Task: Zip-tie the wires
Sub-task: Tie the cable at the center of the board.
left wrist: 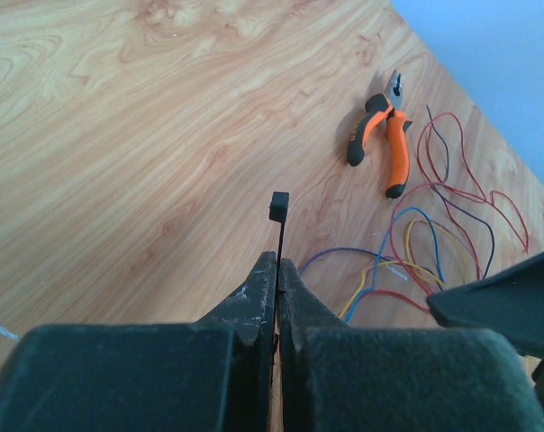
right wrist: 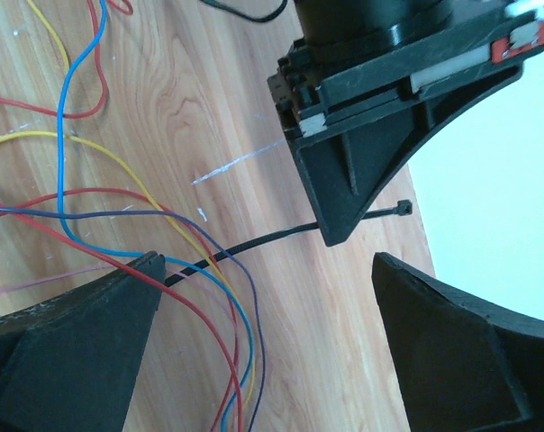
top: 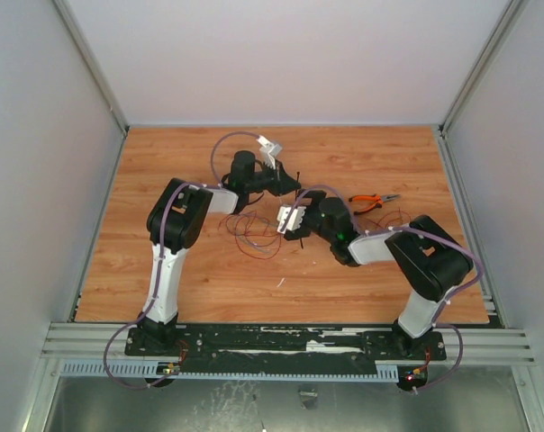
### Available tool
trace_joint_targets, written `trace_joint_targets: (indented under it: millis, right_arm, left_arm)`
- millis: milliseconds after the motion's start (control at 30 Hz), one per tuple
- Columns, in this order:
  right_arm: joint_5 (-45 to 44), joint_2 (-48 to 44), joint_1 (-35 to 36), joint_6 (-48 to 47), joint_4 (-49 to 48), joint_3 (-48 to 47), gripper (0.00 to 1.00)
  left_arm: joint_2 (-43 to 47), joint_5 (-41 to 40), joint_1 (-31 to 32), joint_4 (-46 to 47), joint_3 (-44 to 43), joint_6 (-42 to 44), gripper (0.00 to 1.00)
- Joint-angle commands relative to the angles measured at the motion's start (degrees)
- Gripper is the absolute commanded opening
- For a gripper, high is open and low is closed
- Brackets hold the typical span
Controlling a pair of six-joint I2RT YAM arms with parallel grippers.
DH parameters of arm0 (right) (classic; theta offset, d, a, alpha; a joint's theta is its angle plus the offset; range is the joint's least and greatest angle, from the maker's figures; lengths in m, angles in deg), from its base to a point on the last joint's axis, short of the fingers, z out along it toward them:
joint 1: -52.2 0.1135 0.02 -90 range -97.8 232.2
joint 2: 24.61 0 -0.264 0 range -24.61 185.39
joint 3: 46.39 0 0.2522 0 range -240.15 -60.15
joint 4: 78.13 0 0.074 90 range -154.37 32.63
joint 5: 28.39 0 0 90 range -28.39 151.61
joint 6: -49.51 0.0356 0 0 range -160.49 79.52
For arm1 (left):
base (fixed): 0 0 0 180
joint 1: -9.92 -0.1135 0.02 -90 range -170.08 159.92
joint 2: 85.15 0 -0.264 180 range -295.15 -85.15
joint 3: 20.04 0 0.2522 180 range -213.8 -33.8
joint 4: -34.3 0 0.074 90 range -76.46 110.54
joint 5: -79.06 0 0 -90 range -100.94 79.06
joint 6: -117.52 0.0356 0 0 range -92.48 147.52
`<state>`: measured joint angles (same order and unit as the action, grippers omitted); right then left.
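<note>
Wood-grain table (top: 362, 288), pale walls (top: 281, 54) on three sides. Left gripper (left wrist: 278, 270) pinching zip tie (left wrist: 279, 209), head beyond fingertips. Right gripper (right wrist: 265, 261) spread wide. Wires (right wrist: 61, 162) loose mid-table; pliers (top: 373, 202) at their 3 o'clock.

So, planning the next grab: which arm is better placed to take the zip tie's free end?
Probably right: the right pincer is open, the zip tie tail beside one finger, among the wires; the left pincer is shut on it.
</note>
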<state>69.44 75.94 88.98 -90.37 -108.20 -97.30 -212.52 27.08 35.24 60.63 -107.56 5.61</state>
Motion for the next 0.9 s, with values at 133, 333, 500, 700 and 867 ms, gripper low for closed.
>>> trace_joint_targets:
  millis: [133, 333, 500, 700, 867]
  right_arm:
    - [2.68, -4.30, 0.67, -3.75, 10.25, 0.93, 0.99]
    - [1.07, -10.54, 0.93, -2.74, 13.08, 4.75, 0.99]
    - [-0.25, -14.07, 0.24, -1.11, 9.36, 7.38, 0.99]
    - [-0.87, -10.45, -0.58, -4.98, 4.47, 7.30, 0.99]
    - [-0.25, -7.39, -2.64, -8.18, 4.72, 5.53, 0.99]
  left_arm:
    - [-1.37, 1.13, 0.34, -0.40, -2.78, -0.18, 0.00]
    - [-1.83, 1.70, 0.22, -1.00, -3.49, -0.12, 0.00]
    - [-2.14, 2.07, 0.23, -0.99, -3.71, -0.28, 0.00]
    - [-2.17, 2.64, 0.17, -2.02, -4.22, 0.10, 0.00]
    - [-2.09, 3.43, 0.16, -3.87, -5.26, 0.67, 0.00]
